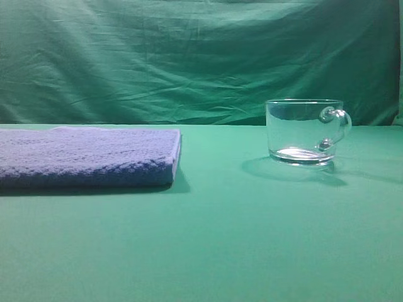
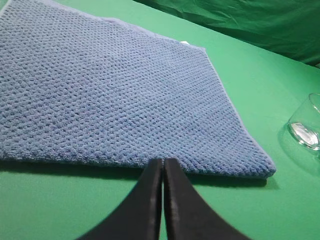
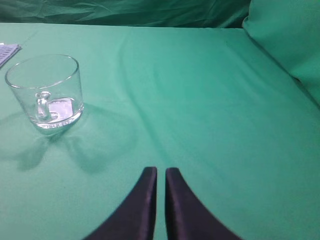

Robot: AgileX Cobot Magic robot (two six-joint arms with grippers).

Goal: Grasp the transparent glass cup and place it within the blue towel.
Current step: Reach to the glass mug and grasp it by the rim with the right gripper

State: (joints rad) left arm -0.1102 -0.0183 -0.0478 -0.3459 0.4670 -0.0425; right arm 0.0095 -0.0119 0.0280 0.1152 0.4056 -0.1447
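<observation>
The transparent glass cup (image 1: 306, 130) stands upright on the green cloth at the right, its looped handle on its right side. It also shows at the upper left of the right wrist view as the cup (image 3: 45, 91), handle toward the camera, and its base peeks in as the cup (image 2: 306, 129) at the right edge of the left wrist view. The blue towel (image 1: 85, 156) lies flat at the left. My left gripper (image 2: 163, 161) is shut and empty at the near edge of the towel (image 2: 110, 95). My right gripper (image 3: 161, 170) is shut and empty, well short of the cup and to its right.
Green cloth covers the table (image 1: 239, 239) and hangs as a wrinkled backdrop (image 1: 189, 56) behind it. A raised fold of the cloth (image 3: 290, 40) stands at the upper right of the right wrist view. Neither arm shows in the exterior high view.
</observation>
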